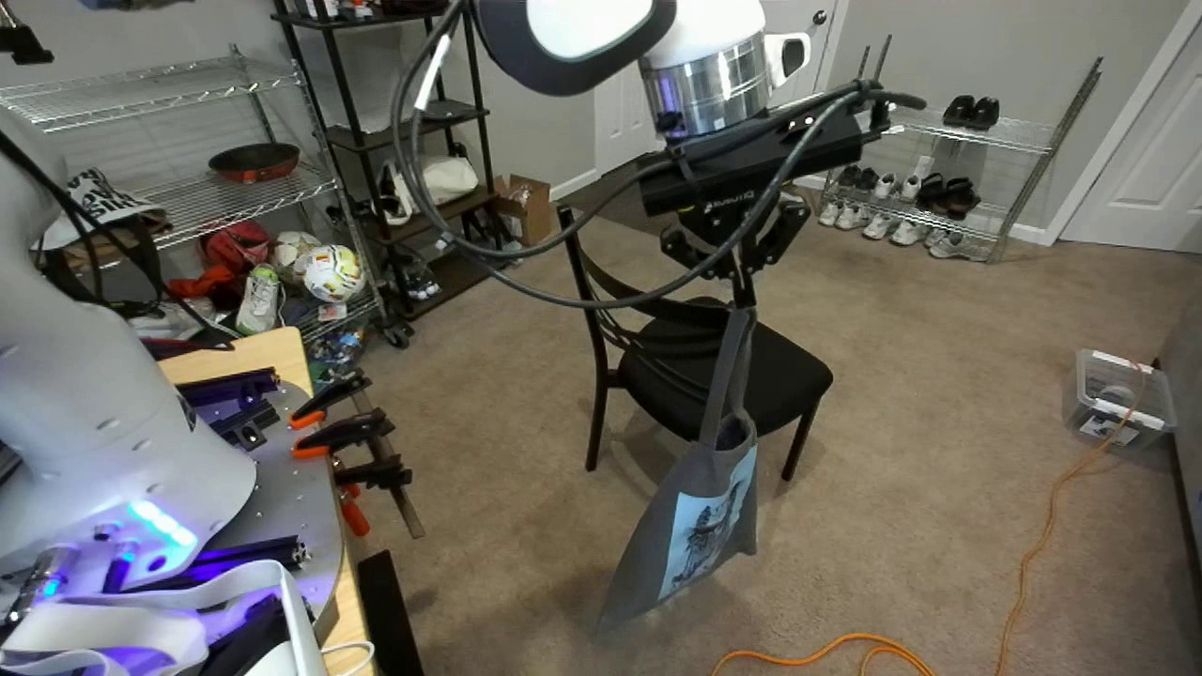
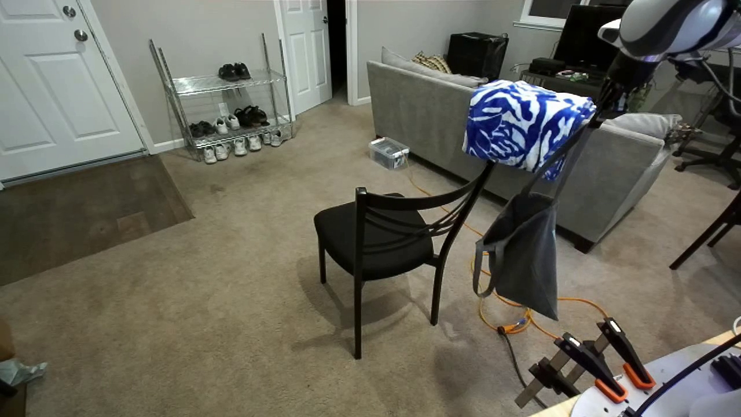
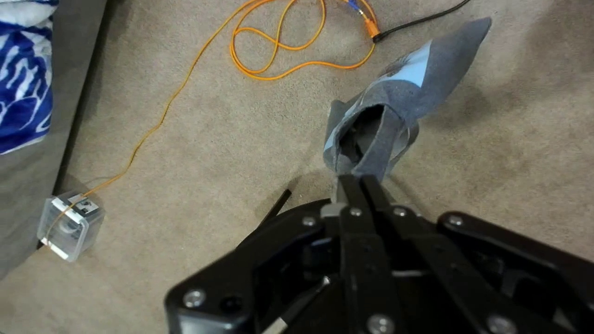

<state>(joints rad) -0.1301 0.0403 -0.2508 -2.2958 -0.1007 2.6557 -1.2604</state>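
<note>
My gripper [image 1: 743,293] is shut on one strap of a grey tote bag [image 1: 648,549], which hangs below it above the carpet. The bag has a light blue printed panel and tapers to a low corner. In an exterior view, the bag [image 2: 528,260] shows its open top, and its second handle [image 2: 479,269] droops loose at the side. From the wrist view, the closed fingertips of the gripper [image 3: 358,178] pinch the strap, with the bag's mouth just beyond. A black chair [image 2: 376,237] stands beside the bag; how far apart they are I cannot tell.
A grey sofa [image 2: 428,110] carries a blue-and-white towel [image 2: 527,124] near the arm. An orange cable [image 3: 162,116] runs over the carpet to a clear bin [image 3: 72,227]. Clamps [image 1: 343,432] jut from the robot's table edge. Wire shelving [image 1: 207,188] and a shoe rack [image 2: 231,110] stand along the walls.
</note>
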